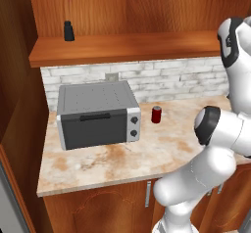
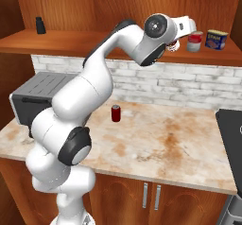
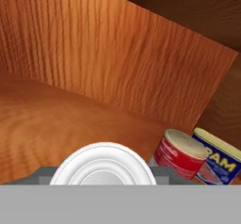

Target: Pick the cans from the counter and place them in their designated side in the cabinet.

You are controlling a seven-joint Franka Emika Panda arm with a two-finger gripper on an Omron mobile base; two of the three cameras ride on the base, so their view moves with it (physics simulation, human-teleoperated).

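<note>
Currently, item one: a small red can with a silver base (image 2: 174, 46), seen end-on in the hand view as a round silver-white disc (image 3: 102, 164), is gripped between the closed fingers of the two-finger gripper (image 2: 177, 43) and is held over the right part of the reddish-brown wood-grain cabinet shelf (image 2: 94, 43). Item two: a red-and-white labelled can (image 2: 194, 41) is stood on that shelf just to the right, beside a blue-labelled rectangular tin (image 2: 217, 39). Item three: a plain dark red can (image 1: 156, 114) is left upright on the beige marble-look counter (image 1: 112, 161), near the grey toaster oven (image 1: 95, 113). A small black bottle (image 1: 69, 31) is stood at the far left of the shelf.

Step in hand, as judged: placing of the held can on its side of the cabinet. Next move, as judged: the can is to be lowered onto bare shelf board, kept apart from the labelled can, and released; the counter can is then to be fetched.
</note>
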